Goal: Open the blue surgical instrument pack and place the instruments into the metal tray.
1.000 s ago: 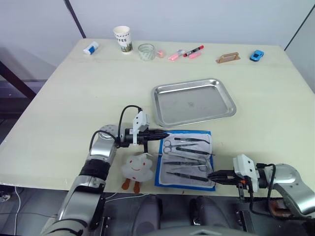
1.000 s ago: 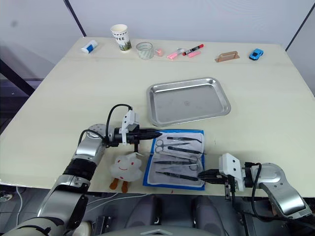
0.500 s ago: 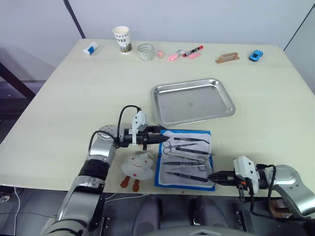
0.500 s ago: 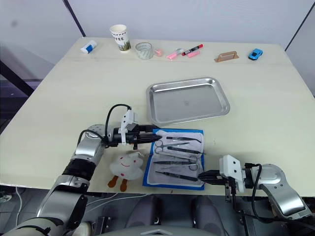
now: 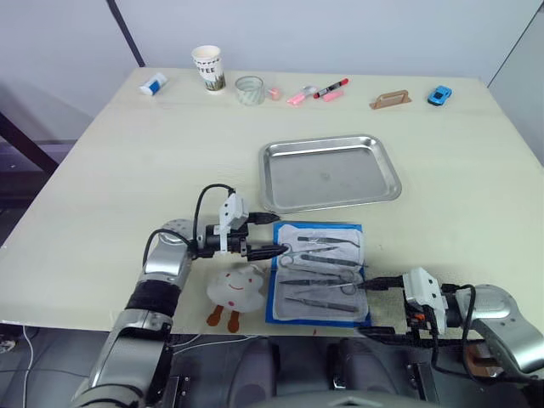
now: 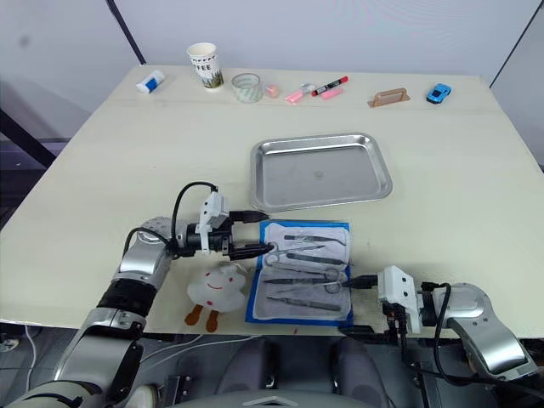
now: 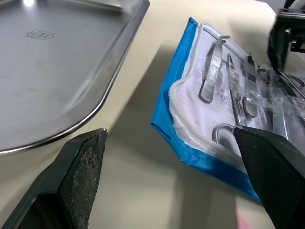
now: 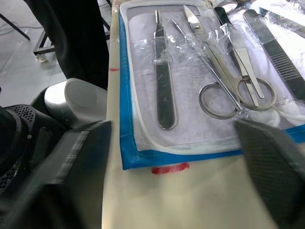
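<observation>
table, both pincers [image 5: 274, 235] wide open

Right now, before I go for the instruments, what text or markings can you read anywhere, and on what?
Paper cup: dark print, too small to read.
Metal tray: a small stamped mark in the floor, too blurred to read.
White tube with blue label: lettering illegible.
Blue pack: no readable print showing.

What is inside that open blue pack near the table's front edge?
The blue pack holds scissors, forceps and other slim metal instruments under clear strips on its pale lining; anything beneath the lining is hidden.
</observation>
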